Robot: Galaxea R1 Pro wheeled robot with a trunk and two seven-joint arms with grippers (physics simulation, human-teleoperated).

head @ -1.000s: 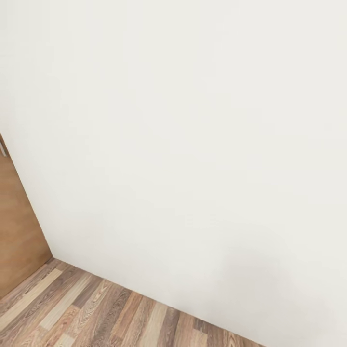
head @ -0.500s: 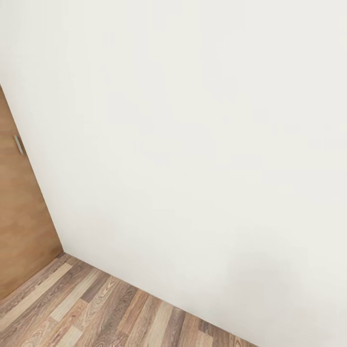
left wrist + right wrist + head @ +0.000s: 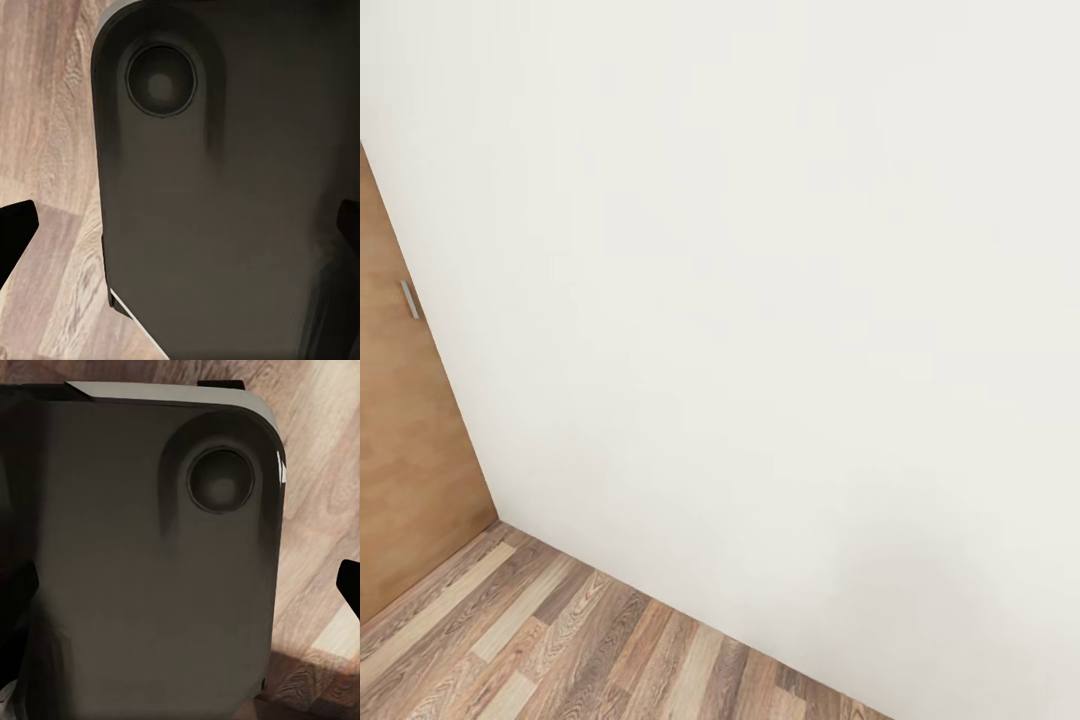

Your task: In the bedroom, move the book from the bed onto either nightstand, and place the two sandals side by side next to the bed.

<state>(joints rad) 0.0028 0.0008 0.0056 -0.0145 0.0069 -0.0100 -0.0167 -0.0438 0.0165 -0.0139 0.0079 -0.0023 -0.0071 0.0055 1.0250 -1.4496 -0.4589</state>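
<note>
Both tools hang over the robot's dark base (fingertips spread wide, holding nothing).

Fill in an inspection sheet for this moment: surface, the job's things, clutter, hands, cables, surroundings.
Surface: wood-plank floor, brown and grey boards, bare where it shows.
Job's things: nothing seen.
Clutter: nothing seen.
Hands: left hand and right hand each show dark fingertips at the edges of their wrist views, spread wide with nothing between them, hanging over the robot's dark base panel.
Cables: nothing seen.
Surroundings: plain white wall meeting the floor; a brown wooden door with a small metal handle at the head view's left.
</note>
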